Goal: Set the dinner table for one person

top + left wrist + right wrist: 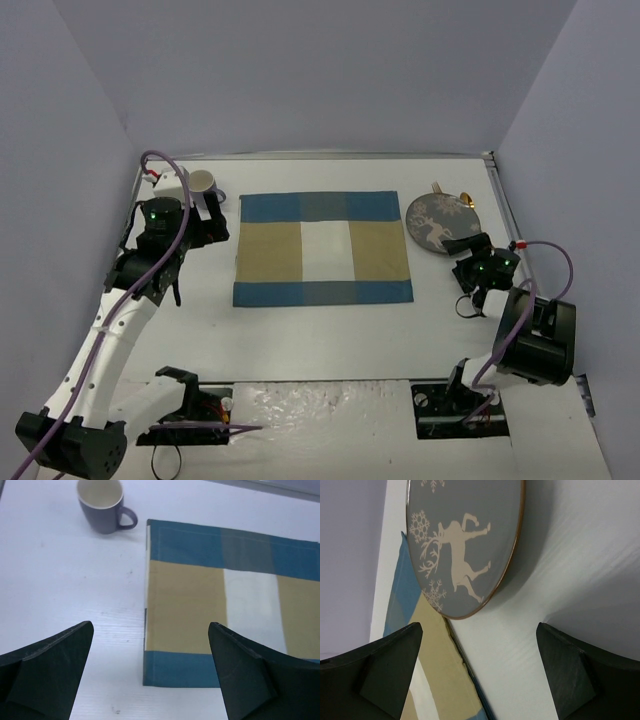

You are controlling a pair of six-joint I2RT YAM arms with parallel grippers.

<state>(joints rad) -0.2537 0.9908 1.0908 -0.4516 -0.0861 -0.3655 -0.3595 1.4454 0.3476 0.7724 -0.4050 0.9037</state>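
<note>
The white dinner table (330, 335) carries a blue-and-tan checked placemat (322, 248) in the middle. A purple mug (203, 183) stands upright at the far left, partly hidden by my left arm; it also shows in the left wrist view (102, 505). A grey plate with a white reindeer (438, 221) lies right of the placemat (430, 665) and fills the top of the right wrist view (460, 545). A gold spoon (465, 199) lies behind it. My left gripper (212, 222) (150, 680) is open and empty, raised left of the placemat (215, 595). My right gripper (462, 258) (480, 675) is open and empty, low beside the plate's near edge.
Pale lilac walls close in the table on the left, back and right. The metal rim (505, 215) runs close to the right of the plate. Purple cables loop from both arms.
</note>
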